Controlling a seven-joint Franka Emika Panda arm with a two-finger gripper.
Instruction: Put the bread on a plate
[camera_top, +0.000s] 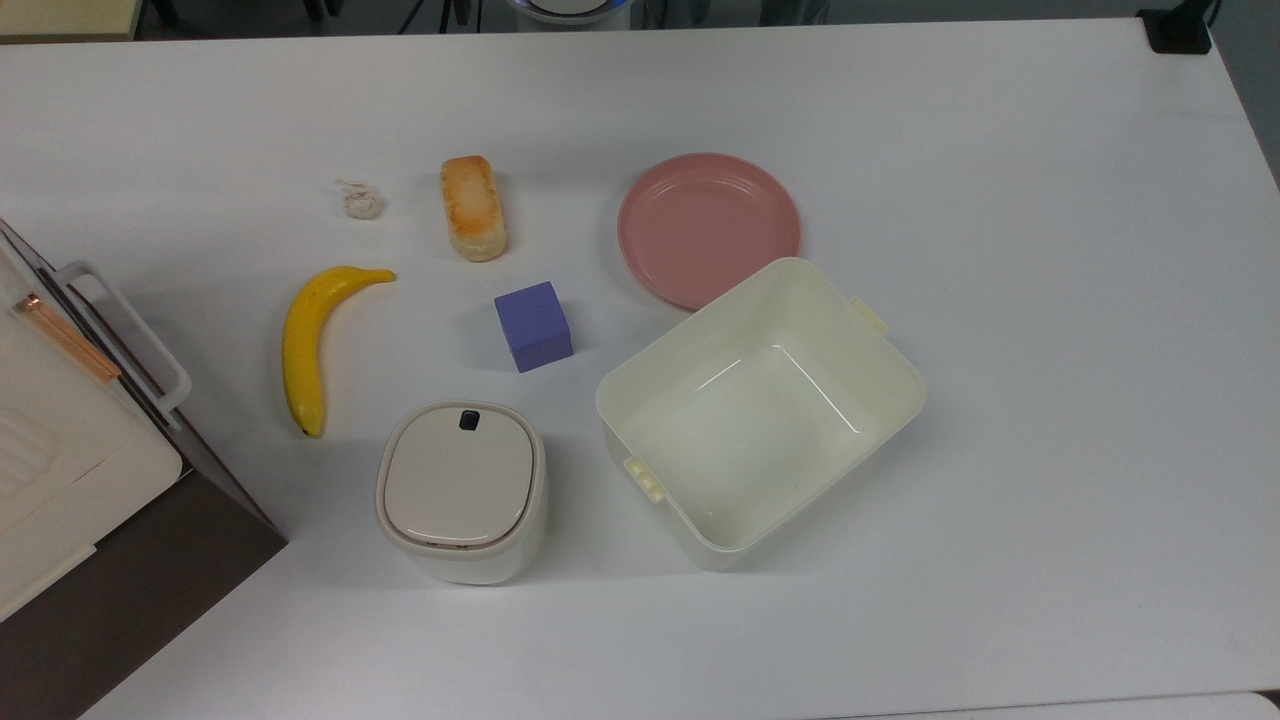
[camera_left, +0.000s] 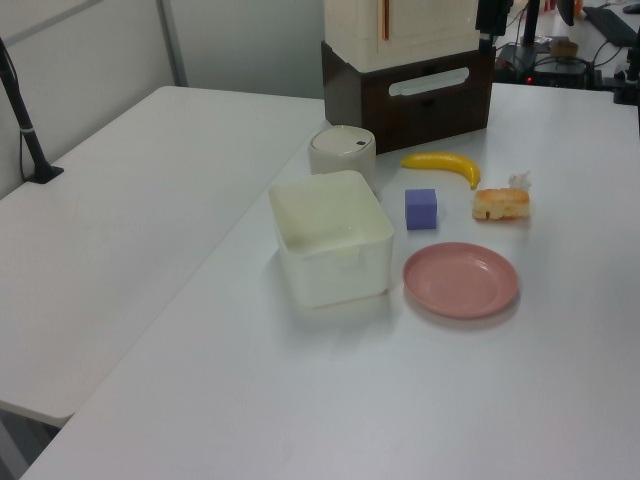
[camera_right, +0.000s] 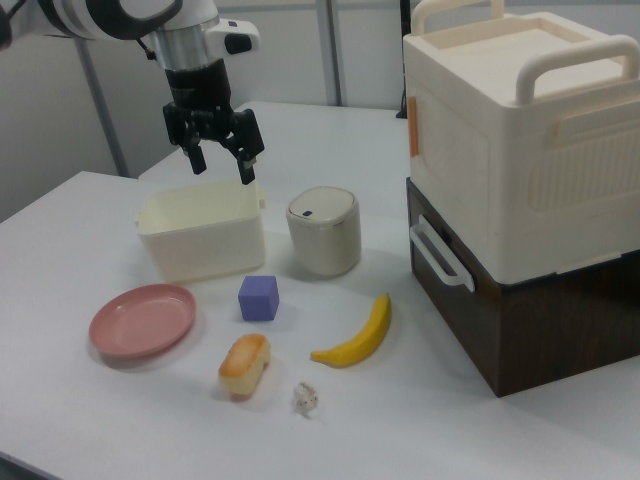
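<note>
Bread (camera_top: 473, 207): oblong roll, golden-orange top, cream sides.

You see a banana (camera_top: 303, 344) on the white table (camera_top: 1050, 300), with a purple cube (camera_top: 533, 326) on the top view's right of it, a lidded bin (camera_top: 461, 490), an open cream tub (camera_top: 760, 410), and a small lumpy ball (camera_top: 361, 202).

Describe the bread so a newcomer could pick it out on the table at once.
Start in the top view at the big cream tub and the pink plate at its upper edge. To the top view's left of the plate lies the bread, a small oblong roll, flat on the table. Its toasted orange top and pale sides distinguish it from the purple cube, the banana and the tiny off-white lump.
</note>
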